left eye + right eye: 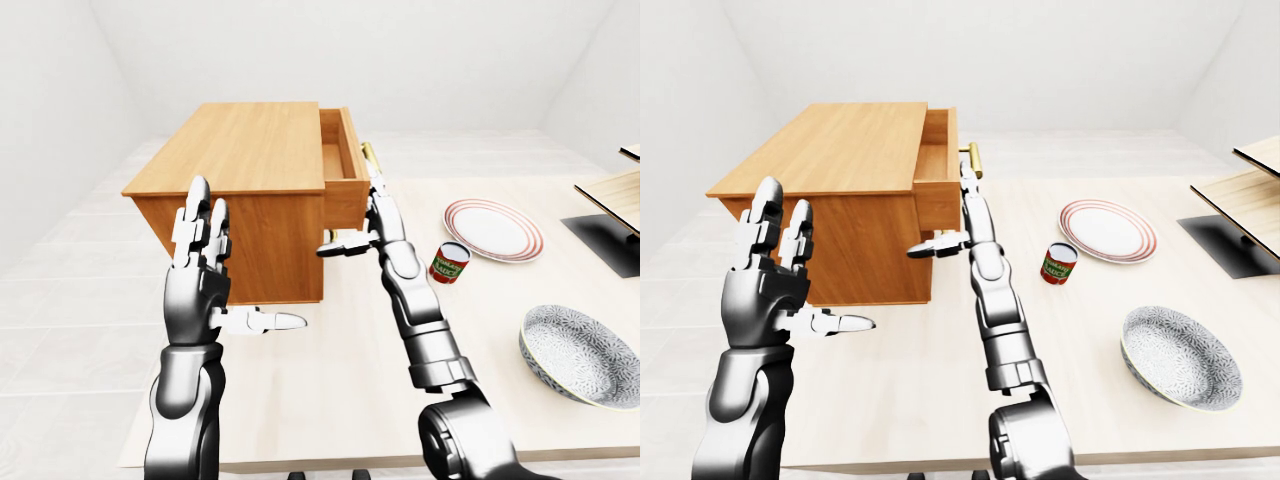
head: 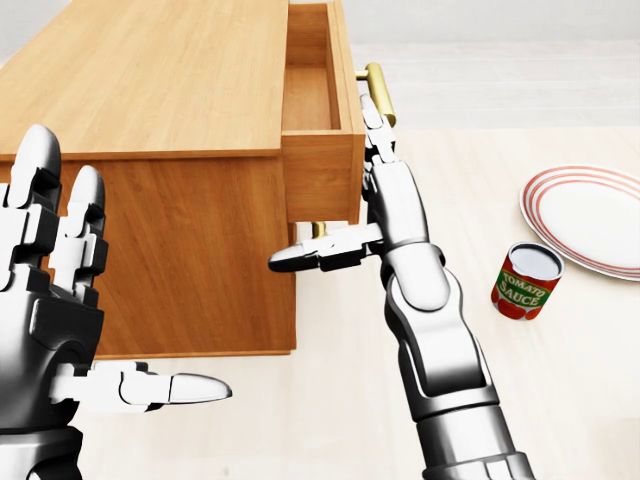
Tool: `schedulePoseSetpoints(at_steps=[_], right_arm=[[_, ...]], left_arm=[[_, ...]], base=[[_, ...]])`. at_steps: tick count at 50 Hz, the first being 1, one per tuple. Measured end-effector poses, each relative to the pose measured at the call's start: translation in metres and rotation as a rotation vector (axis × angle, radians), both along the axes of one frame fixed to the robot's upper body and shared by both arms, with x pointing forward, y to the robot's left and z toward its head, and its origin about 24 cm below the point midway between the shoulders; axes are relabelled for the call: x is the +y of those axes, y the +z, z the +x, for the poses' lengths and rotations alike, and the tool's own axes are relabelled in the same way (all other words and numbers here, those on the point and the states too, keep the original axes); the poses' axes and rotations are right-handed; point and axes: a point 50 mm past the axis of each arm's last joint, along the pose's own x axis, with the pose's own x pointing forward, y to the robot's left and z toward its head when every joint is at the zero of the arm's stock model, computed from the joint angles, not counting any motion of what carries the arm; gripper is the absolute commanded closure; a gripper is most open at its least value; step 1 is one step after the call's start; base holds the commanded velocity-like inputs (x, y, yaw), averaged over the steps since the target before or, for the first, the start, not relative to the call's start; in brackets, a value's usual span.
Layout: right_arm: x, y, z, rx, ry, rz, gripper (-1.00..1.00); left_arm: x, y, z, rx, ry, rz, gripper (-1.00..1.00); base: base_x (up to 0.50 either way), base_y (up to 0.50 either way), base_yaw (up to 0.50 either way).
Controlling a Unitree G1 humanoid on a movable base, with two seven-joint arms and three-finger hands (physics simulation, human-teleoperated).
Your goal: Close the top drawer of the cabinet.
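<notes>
A wooden cabinet (image 2: 150, 110) stands on the table at the upper left. Its top drawer (image 2: 320, 120) sticks out to the right, partly open, with a brass handle (image 2: 377, 88) on its front. My right hand (image 2: 375, 180) is open, its fingers flat against the drawer front just below the handle and its thumb pointing left under the drawer. My left hand (image 2: 60, 290) is open and empty, raised at the lower left before the cabinet's side, touching nothing.
A tomato sauce can (image 2: 526, 281) stands on the table right of my right arm. A red-rimmed plate (image 2: 585, 220) lies beyond it. A patterned bowl (image 1: 580, 355) sits at the right. A wooden rack (image 1: 615, 195) on a dark base is at the right edge.
</notes>
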Motion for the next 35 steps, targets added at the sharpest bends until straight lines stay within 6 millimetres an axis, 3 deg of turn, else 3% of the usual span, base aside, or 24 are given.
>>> schedulePoseSetpoints(at_steps=[35], right_arm=[[0.033, 0.001, 0.0, 0.008, 0.085, -0.055, -1.0]], left_arm=[[0.001, 0.0, 0.0, 0.001, 0.001, -0.002, -1.0]], base=[[0.0, 0.0, 0.0]])
